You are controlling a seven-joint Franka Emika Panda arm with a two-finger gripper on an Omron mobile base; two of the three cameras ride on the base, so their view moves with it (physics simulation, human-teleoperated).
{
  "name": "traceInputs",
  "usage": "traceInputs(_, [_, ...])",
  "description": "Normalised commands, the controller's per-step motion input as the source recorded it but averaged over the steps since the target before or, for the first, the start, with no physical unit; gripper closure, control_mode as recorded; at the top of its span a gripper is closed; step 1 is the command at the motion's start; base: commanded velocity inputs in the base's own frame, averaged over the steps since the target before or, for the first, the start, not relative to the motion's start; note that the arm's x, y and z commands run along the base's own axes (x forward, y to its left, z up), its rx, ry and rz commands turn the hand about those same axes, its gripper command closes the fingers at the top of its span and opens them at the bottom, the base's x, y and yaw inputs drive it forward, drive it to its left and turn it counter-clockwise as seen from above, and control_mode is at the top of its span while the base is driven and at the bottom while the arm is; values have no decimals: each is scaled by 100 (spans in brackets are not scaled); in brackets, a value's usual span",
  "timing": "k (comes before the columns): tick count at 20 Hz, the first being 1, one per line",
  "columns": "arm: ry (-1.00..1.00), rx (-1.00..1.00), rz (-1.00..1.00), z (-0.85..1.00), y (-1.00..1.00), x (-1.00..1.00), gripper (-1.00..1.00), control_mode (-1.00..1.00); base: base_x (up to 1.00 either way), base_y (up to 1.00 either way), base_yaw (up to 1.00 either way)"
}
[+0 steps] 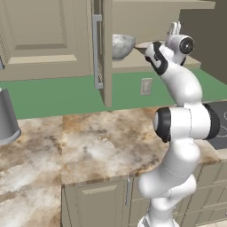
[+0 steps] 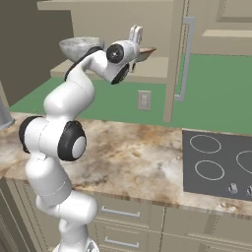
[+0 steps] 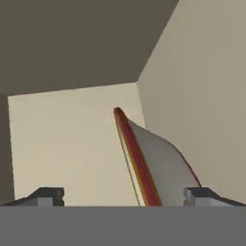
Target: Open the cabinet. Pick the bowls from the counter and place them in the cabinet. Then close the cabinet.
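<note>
The cabinet [image 1: 128, 13] stands open, its door [image 1: 106, 53] edge-on with a long silver handle [image 1: 96, 51]. On its shelf [image 2: 74, 69] rests the mottled grey bowl [image 1: 122, 44] [image 2: 78, 47]. To the right of it, the cream bowl with the orange-brown rim [image 1: 142, 45] [image 2: 146, 51] sits beside my hand. My gripper [image 1: 175, 29] [image 2: 136, 33] reaches into the cabinet, open. In the hand view the cream bowl's rim [image 3: 137, 158] runs between the wide-apart fingertips of the gripper [image 3: 122, 196] without touching either. The counter [image 1: 97, 142] lies below.
A tall grey cylinder [image 1: 6, 117] stands at the counter's left end. The dark stovetop [image 2: 219, 165] lies at the right. A wall outlet [image 1: 146, 86] sits on the green backsplash. The other open door [image 2: 176, 59] and its handle [image 2: 186, 59] hang right of my hand.
</note>
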Motion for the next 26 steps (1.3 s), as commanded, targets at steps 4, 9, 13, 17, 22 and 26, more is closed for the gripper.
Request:
traceInputs(4, [58,-4,-9,-7,-19,0,-100,-100,0,0,0])
traceInputs(9, [42,-1,-6,0,-34,-42,-100,-100,0,0,0])
traceInputs(13, [14,1,-3,0,-44,-80,-100,-100,0,0,0])
traceInputs(17, [-4,8,0,0,-62,-100,-100,-100,0,0,0])
traceInputs(22, [-14,12,0,0,-63,-100,-100,-100,0,0,0])
traceInputs(26, [-8,8,0,0,-40,-100,-100,-100,0,0,0])
